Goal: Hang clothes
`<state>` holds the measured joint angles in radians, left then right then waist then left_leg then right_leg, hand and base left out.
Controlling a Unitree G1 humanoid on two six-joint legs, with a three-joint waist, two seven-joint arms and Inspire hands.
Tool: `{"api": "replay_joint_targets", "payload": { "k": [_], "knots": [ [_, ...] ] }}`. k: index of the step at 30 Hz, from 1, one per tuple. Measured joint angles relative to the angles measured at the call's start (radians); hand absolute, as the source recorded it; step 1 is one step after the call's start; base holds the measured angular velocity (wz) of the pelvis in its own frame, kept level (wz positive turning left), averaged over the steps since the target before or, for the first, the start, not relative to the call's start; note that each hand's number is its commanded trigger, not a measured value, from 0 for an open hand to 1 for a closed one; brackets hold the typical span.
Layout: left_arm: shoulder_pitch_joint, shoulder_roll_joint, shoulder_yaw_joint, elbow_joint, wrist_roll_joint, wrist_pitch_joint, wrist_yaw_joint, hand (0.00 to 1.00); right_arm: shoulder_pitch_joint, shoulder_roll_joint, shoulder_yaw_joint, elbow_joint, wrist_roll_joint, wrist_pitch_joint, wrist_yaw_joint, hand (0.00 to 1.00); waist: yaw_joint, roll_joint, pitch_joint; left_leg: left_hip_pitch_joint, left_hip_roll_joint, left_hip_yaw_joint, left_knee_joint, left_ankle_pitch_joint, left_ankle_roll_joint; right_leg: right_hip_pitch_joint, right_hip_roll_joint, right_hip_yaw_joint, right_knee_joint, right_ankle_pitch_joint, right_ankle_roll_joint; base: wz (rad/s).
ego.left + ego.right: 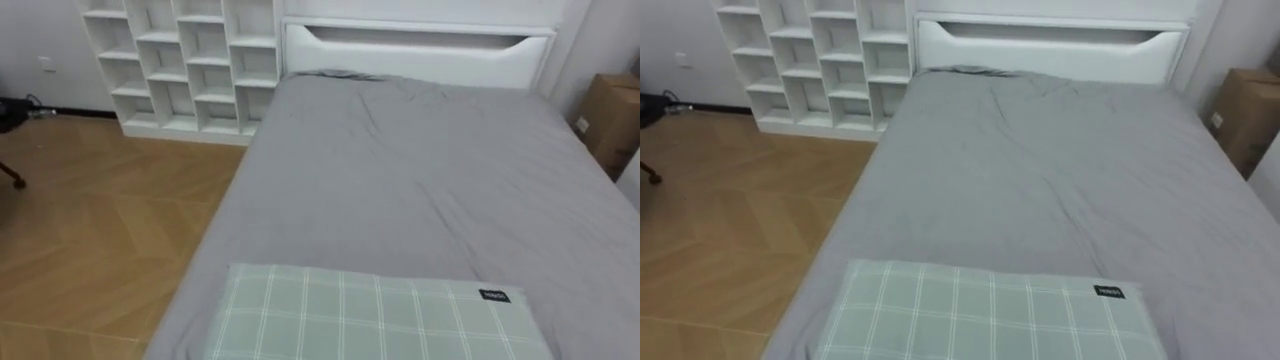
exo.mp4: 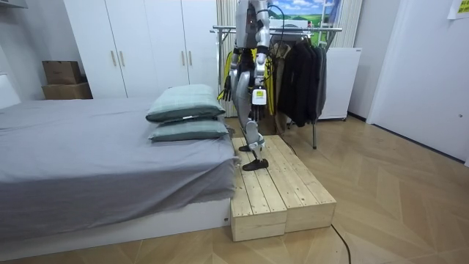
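Dark garments (image 2: 298,73) and a yellow one (image 2: 272,70) hang on a metal clothes rack (image 2: 293,29), which stands behind me in the room view. I stand on a wooden platform (image 2: 282,194) at the end of the grey bed (image 1: 420,190) and face the bed, with both feet on the boards. My left hand (image 2: 257,100) hangs at my side nearer the camera. My right hand (image 2: 225,89) hangs on the bed side. Neither holds clothing that I can make out. A green checked pillow (image 1: 370,320) lies just below my eyes.
A second pillow (image 2: 189,130) lies under the checked one. White cube shelves (image 1: 185,60) stand left of the white headboard (image 1: 420,50). Cardboard boxes (image 1: 612,115) sit at the bed's right. White wardrobes (image 2: 146,48) line the wall. Wood floor (image 1: 90,230) runs along the bed's left.
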<state>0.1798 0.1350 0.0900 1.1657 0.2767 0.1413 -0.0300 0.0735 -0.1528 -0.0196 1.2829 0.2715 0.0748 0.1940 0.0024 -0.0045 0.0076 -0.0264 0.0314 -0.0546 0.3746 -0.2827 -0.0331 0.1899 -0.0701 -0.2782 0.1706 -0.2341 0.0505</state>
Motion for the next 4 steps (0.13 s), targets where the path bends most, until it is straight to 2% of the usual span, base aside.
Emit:
{"api": "replay_joint_targets", "payload": {
  "k": [4],
  "knots": [
    [0.000, -0.004, -0.016, 0.002, 0.000, -0.020, -0.004, 0.00, -0.001, 0.005, 0.010, -0.001, -0.003, -0.020, 0.014, 0.00, 0.003, 0.007, 0.0014, 0.000, 0.000, 0.002, 0.002, 0.000, 0.000, 0.001, 0.000, 0.000, 0.000, 0.001, 0.000, 0.00]
  ]
}}
